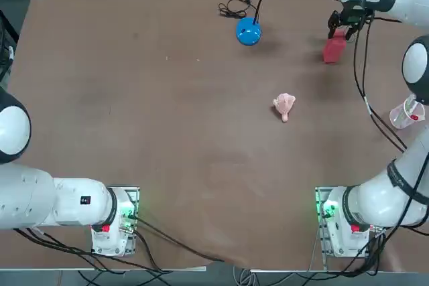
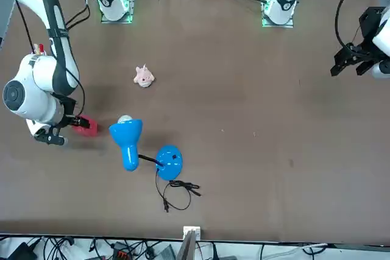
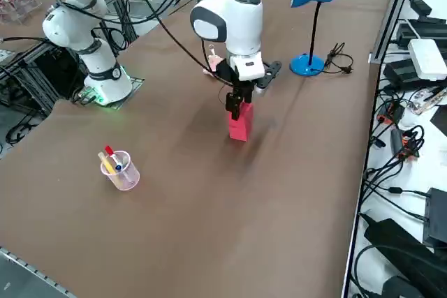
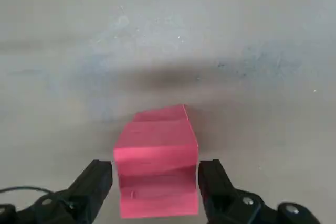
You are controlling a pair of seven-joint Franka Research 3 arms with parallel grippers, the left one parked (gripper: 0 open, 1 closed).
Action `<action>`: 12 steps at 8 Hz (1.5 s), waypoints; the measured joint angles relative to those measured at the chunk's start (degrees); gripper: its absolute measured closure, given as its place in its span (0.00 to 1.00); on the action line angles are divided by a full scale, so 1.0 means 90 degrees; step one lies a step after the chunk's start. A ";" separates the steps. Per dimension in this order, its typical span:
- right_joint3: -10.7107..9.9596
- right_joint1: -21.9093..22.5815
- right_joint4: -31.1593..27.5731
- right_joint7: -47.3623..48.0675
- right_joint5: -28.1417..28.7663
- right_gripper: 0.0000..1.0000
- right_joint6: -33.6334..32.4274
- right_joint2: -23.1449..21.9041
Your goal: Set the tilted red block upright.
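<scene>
The red block [image 3: 239, 123] stands on end on the brown table, at the far right of it in the top view [image 1: 334, 50]. My right gripper [image 3: 239, 100] hangs straight down over the block's top. In the wrist view the gripper [image 4: 156, 176] is open. Its two black fingertips [image 4: 100, 179] flank the block [image 4: 156, 150] on either side, close to its faces without pressing on them. From the front, the block [image 2: 86, 127] shows just beside the wrist.
A blue desk lamp [image 1: 248, 31] with a coiled cable stands left of the block. A pale pink lumpy thing [image 1: 284, 106] lies nearer the middle. A clear cup with pens [image 1: 405, 115] sits at the right edge, close to the arm's cables.
</scene>
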 joint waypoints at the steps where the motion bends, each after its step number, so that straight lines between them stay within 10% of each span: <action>1: -0.0003 -0.0001 0.0021 -0.0091 -0.0006 0.00 -0.0078 -0.0082; 12: -0.0024 0.0564 0.2670 -0.0508 -0.0013 0.00 -0.3844 -0.1453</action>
